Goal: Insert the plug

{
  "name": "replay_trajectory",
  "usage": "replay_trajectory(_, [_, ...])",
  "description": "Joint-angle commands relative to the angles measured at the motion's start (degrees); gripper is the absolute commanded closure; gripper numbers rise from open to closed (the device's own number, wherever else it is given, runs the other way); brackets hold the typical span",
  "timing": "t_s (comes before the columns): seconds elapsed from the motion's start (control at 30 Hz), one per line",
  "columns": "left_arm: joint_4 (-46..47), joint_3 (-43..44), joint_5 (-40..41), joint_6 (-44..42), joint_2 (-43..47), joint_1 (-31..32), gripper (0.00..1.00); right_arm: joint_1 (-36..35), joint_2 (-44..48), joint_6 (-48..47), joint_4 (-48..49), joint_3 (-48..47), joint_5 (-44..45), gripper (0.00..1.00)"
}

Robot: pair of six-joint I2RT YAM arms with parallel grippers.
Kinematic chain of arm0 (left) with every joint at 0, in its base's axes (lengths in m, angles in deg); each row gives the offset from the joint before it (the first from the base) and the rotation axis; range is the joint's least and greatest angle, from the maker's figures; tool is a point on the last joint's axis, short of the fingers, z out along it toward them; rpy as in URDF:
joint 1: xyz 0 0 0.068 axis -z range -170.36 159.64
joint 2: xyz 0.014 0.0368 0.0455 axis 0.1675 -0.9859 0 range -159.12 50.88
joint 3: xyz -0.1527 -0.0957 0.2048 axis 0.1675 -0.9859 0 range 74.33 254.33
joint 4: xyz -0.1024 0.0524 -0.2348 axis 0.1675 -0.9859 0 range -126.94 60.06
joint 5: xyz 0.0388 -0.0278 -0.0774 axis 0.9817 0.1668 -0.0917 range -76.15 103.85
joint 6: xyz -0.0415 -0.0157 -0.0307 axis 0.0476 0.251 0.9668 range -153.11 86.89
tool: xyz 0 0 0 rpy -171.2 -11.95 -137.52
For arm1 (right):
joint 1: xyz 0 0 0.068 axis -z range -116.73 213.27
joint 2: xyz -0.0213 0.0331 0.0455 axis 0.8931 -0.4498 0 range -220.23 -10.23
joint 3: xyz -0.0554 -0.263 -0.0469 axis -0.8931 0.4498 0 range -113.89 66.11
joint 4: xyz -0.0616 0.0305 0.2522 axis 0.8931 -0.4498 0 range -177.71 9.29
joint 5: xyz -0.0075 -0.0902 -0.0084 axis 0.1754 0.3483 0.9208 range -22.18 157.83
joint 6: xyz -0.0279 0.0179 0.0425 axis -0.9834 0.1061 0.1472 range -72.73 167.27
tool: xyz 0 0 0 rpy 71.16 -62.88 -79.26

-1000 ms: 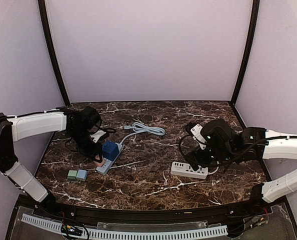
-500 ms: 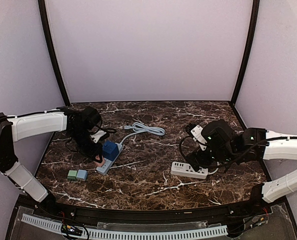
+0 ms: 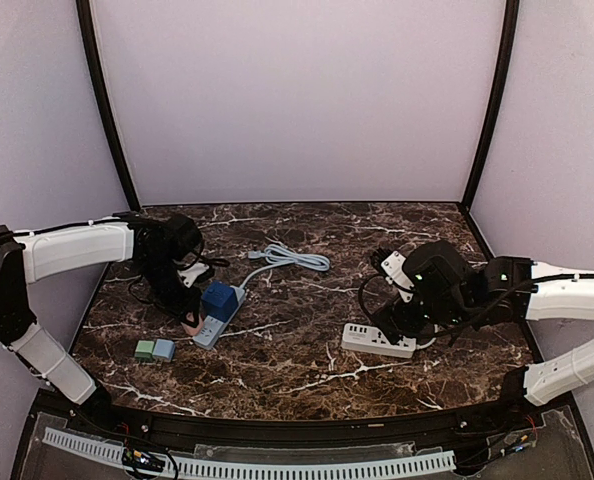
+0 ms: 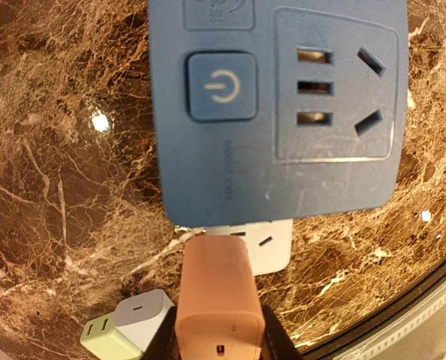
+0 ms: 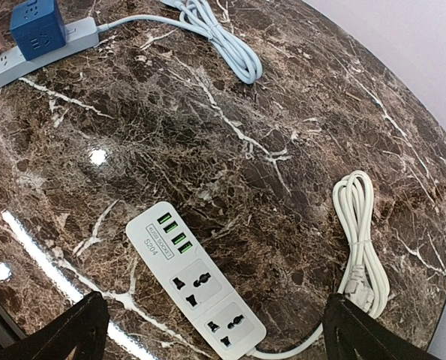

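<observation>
One orange plug (image 4: 214, 292) gripped by left tool (image 4: 219, 343), right tool (image 5: 215, 334) gaping

Left claw (image 4: 221, 341) at btm edge, dark fingers (image 4: 274, 343) clamped on both sides of orange plug (image 4: 219, 292); plug's near face w/ a small slot faces cam. Plug's far end meets the white power strip (image 4: 274, 246), whose end shows below the blue cube socket (image 4: 283, 165). Cube fills top of frame: power btn (image 4: 221, 87) left, outlet holes right. Green adapter (image 4: 105, 339) & white adapter (image 4: 142, 311) touching, btm left on brown marble table (image 4: 65, 187).
</observation>
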Motion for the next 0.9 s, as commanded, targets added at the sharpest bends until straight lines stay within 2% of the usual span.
replay_trajectory(0.0, [-0.4,1.1,-1.5,2.1,0.6,0.4,0.99,0.3,0.8,0.1,1.1,0.7,0.5,0.01])
replay_trajectory(0.4, [2.0,1.9,-1.2,3.3,-1.1,1.9,0.99,0.3,1.3,0.4,1.2,0.8,0.6,0.01])
replay_trajectory(0.87, [-0.5,2.2,2.6,2.9,-1.9,1.9,0.99,0.4,1.6,0.7,0.9,0.8,0.6,0.01])
